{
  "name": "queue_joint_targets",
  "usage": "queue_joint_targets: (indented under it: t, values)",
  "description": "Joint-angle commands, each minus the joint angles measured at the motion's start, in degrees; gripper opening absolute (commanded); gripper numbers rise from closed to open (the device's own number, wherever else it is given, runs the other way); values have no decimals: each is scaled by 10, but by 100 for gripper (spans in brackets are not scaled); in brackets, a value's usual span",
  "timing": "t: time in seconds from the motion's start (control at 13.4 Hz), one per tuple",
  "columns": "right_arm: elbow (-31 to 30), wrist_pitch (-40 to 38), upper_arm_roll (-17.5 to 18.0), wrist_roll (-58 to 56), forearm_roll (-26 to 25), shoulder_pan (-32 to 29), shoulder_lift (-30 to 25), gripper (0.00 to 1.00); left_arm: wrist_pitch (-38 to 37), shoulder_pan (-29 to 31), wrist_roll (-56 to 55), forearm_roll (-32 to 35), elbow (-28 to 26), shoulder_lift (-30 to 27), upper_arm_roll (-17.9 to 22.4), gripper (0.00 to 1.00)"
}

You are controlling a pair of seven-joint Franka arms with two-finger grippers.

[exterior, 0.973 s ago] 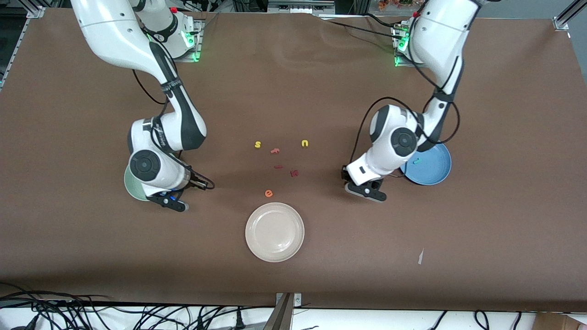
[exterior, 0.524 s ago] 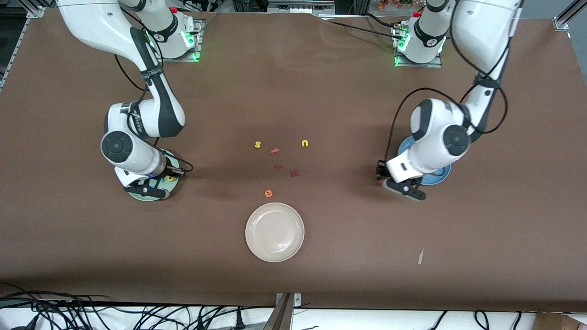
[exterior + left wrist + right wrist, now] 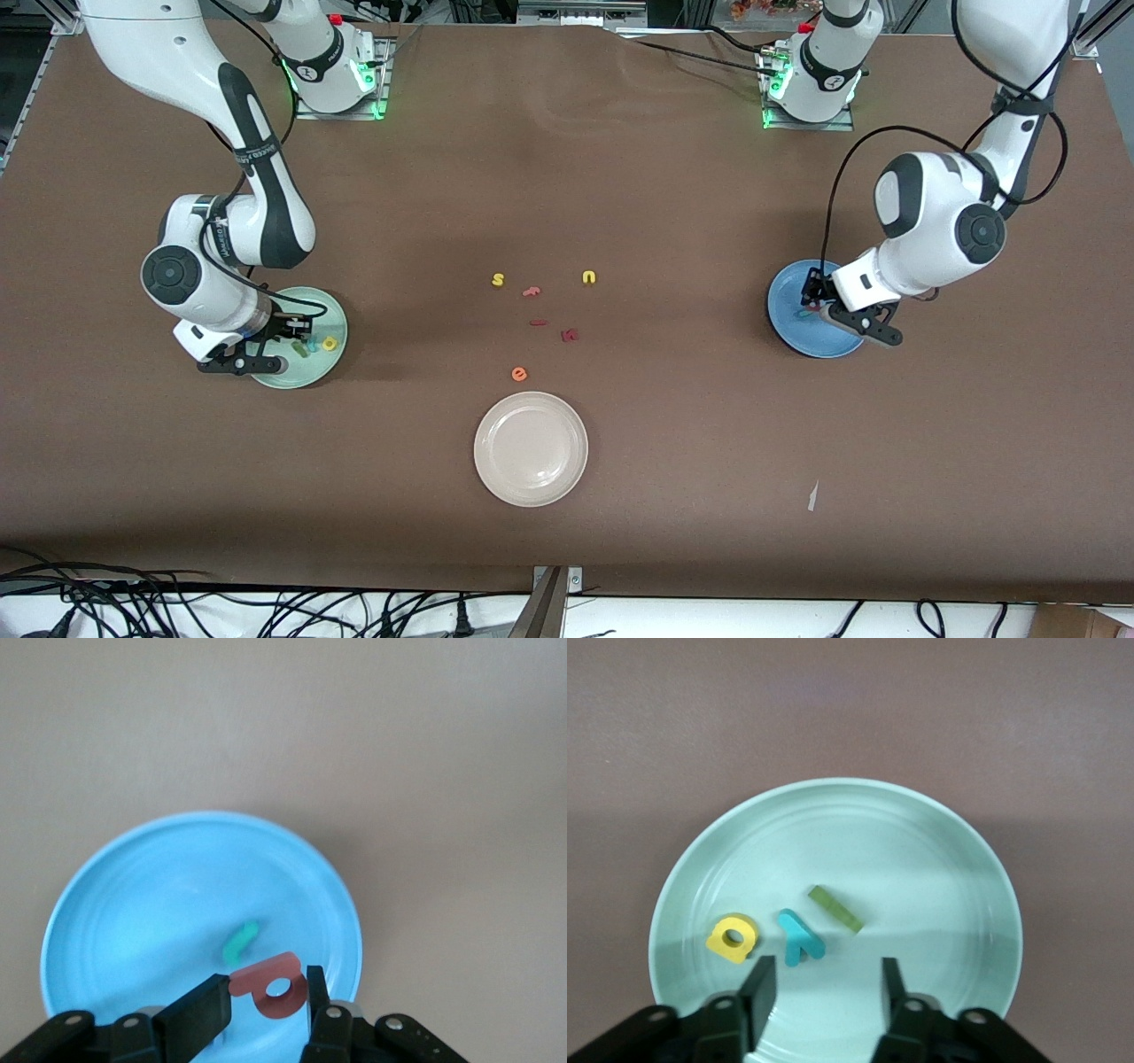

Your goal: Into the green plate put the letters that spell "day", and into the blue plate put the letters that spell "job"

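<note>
1. I see the left gripper (image 3: 266,1010) with its fingers (image 3: 197,1020) clamped on the red letter (image 3: 272,985), a salmon "b" with a round hole, held up between the two pads.
2. I see the right gripper (image 3: 824,992) with its fingers (image 3: 759,988) spread apart and nothing between them.
3. My left gripper (image 3: 828,306) hangs over the blue plate (image 3: 788,315), which sits toward the left arm's end of the table.
4. In that blue plate (image 3: 133,904) I can make out a small teal hook letter (image 3: 240,941) lying flat near the middle. I can't spot the blue ring letter from here.
5. My right gripper (image 3: 266,341) is over the green plate (image 3: 306,377), toward the right arm's end of the table.
6. In the green plate (image 3: 921,850) I count three pieces lying flat: a yellow round letter (image 3: 732,938), a teal letter (image 3: 800,937) just beside it, and a green piece (image 3: 835,908) that shows as a slanted bar just beside the teal one, none of them touching.
7. In the middle of the table I see loose letters: a yellow "s" (image 3: 498,280), a yellow "u" (image 3: 589,277), an orange letter (image 3: 531,291) between them, a dark red bar (image 3: 537,322), a dark red letter (image 3: 569,335) and an orange "e" (image 3: 519,374).
8. The cream plate (image 3: 531,448) lies nearer the front camera than those letters, just past the orange "e".
</note>
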Motion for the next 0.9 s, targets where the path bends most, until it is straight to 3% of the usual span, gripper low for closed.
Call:
queue_joint_targets:
  t: [0.0, 0.07, 0.15, 0.3, 0.82]
  values:
    - [34, -79, 7, 5, 5, 5, -20, 100, -28, 35, 31, 18, -35, -46, -10, 53]
    - [66, -133, 16, 15, 5, 5, -20, 100, -28, 42, 44, 18, -35, -46, -10, 73]
    - [99, -190, 23, 34, 5, 5, -22, 100, -28, 48, 45, 18, -35, -46, -10, 87]
    - [162, -298, 32, 60, 5, 8, -22, 100, -28, 50, 45, 18, -35, -53, -10, 100]
    - [294, -491, 41, 93, 5, 11, -27, 100, -27, 70, 38, 16, -35, -93, -11, 100]
